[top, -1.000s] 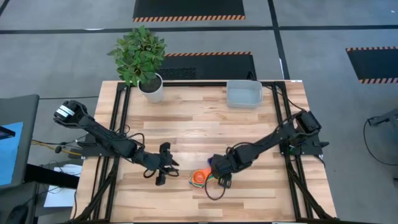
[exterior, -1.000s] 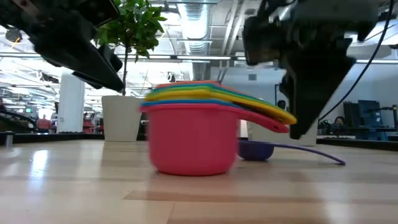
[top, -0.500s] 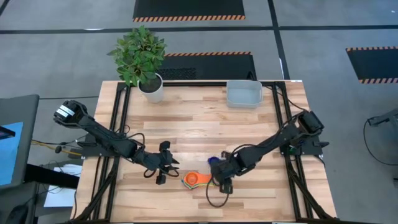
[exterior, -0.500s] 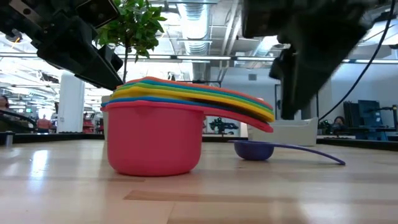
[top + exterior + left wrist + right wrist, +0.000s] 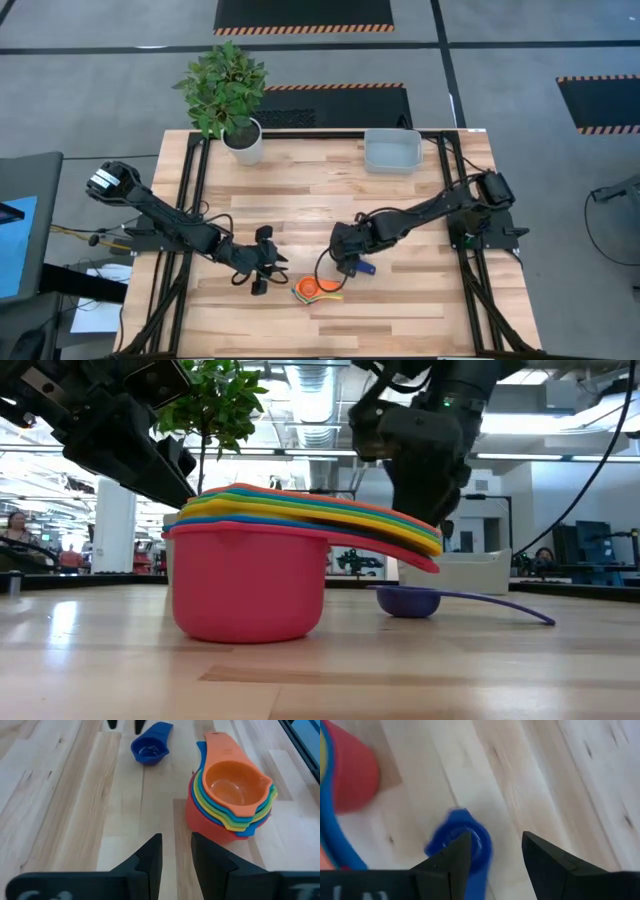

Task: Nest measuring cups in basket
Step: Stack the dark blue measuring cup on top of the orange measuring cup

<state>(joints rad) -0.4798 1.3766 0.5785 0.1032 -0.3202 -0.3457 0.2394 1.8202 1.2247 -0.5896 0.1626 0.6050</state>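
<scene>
A stack of nested measuring cups (image 5: 312, 290) stands on its red bottom cup (image 5: 245, 585) near the table's front edge, the orange cup (image 5: 231, 782) on top, the handles (image 5: 400, 535) fanned out to one side. A dark blue cup (image 5: 366, 267) sits alone on the wood (image 5: 150, 750), upright, beside the stack. My right gripper (image 5: 495, 852) hovers open just above this cup, touching nothing. My left gripper (image 5: 176, 857) is open and empty, left of the stack. The basket (image 5: 392, 151) stands at the far edge.
A white pot with a green plant (image 5: 240, 135) stands at the far left corner. Black frame rails (image 5: 190, 220) run along both sides of the table. Bare wood lies between the cups and the basket.
The stack of cups has slid a little toward the table's left edge and then stayed put. My right gripper has drawn away from the stack's handles, toward the far edge and a bit left, and now hangs over the dark blue cup.
</scene>
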